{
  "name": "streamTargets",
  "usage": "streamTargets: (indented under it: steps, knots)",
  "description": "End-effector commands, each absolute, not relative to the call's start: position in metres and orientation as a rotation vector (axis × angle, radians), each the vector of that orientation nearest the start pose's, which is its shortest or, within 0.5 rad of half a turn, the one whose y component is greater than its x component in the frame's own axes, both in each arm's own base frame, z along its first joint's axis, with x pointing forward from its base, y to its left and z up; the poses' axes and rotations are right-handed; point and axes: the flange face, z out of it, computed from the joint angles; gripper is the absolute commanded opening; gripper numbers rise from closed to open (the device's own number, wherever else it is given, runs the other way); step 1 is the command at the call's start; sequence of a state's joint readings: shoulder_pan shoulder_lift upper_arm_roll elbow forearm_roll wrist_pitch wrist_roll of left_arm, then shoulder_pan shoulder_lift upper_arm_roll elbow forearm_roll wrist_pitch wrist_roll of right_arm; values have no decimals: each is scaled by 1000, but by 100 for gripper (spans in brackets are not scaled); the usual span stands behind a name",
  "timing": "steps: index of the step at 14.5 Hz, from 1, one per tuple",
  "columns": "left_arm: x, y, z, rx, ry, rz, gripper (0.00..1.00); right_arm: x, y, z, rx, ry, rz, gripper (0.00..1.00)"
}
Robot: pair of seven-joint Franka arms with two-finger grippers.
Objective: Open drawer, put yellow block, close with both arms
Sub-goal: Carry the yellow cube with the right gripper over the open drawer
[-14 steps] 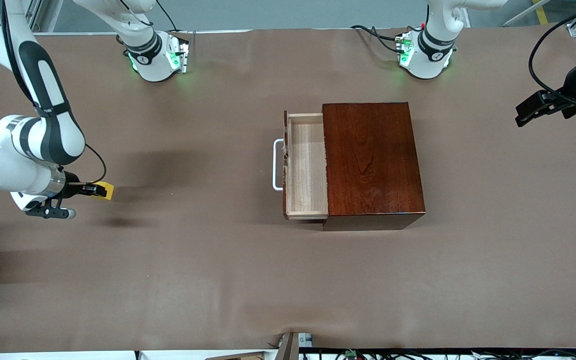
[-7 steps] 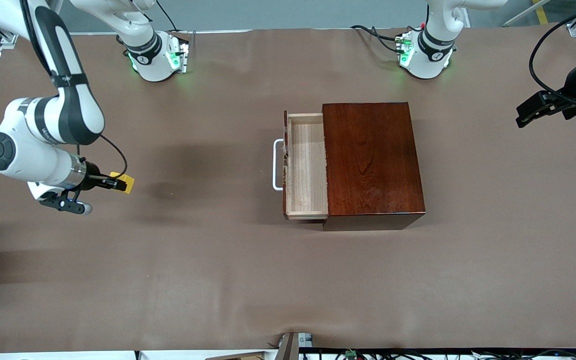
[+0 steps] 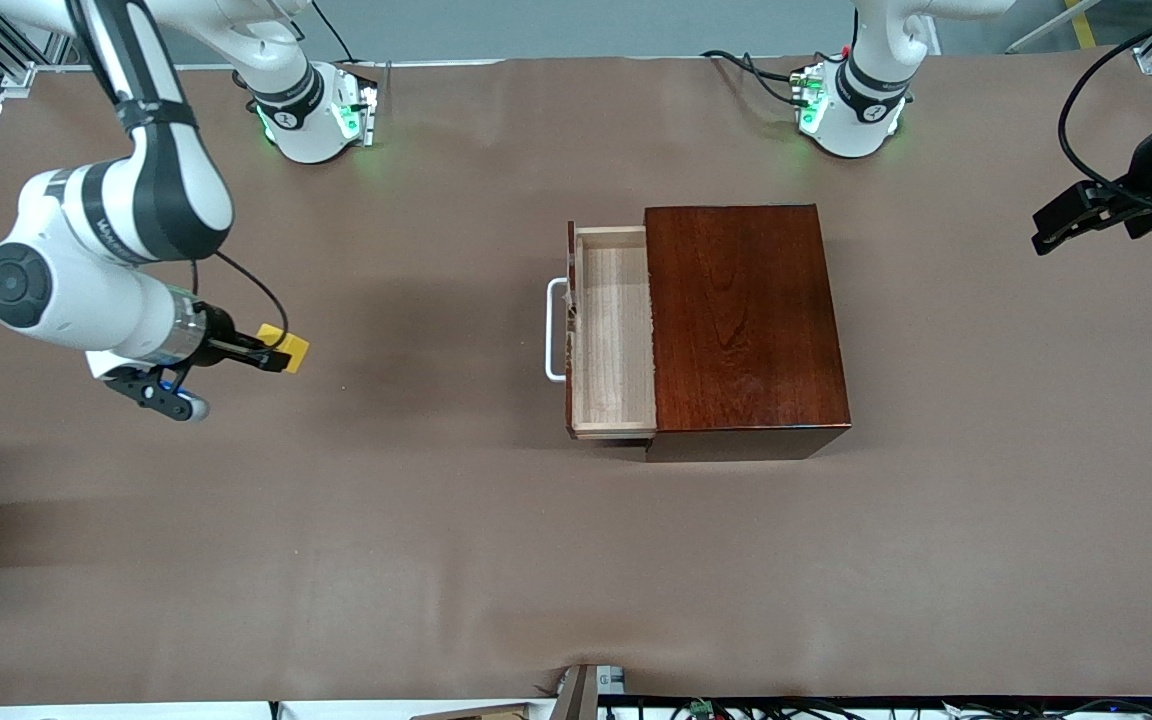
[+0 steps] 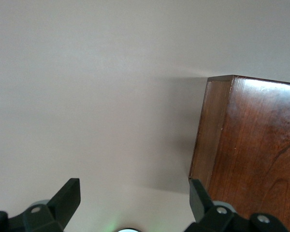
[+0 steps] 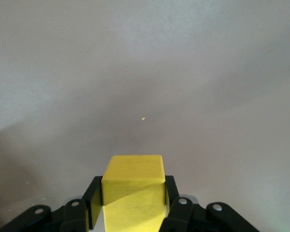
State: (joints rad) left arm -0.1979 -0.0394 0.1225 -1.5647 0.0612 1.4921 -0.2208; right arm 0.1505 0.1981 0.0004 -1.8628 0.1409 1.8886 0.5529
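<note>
Since a second ago, our right gripper [image 3: 271,358] has carried the yellow block [image 3: 284,348] up off the table and toward the drawer; it now hangs at middle left of the front frame, jaws pinching the cube between them. At the frame's centre, the drawer [image 3: 613,330] stands pulled out of the mahogany box [image 3: 744,320], white handle [image 3: 554,329] facing the block. At upper right, our left gripper [image 3: 1056,225] waits over bare table [image 3: 436,520], jaws spread.
</note>
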Motion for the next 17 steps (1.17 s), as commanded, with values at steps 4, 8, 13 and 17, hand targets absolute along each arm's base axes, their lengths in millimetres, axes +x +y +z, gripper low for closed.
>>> streamTargets:
  steps: [4,8,13,17]
  knots:
    - [525,-30,638,-3098,-215,12,100,575,180,439,-2927,905,308,0]
    - [520,-29,634,-3104,-211,-20,100,560,233,447,-2847,1075,338,0]
    - [516,-28,634,-3107,-204,-29,100,550,293,459,-2771,1281,317,0]
    - [512,-27,633,-3108,-201,-24,100,539,337,465,-2684,1446,329,0]
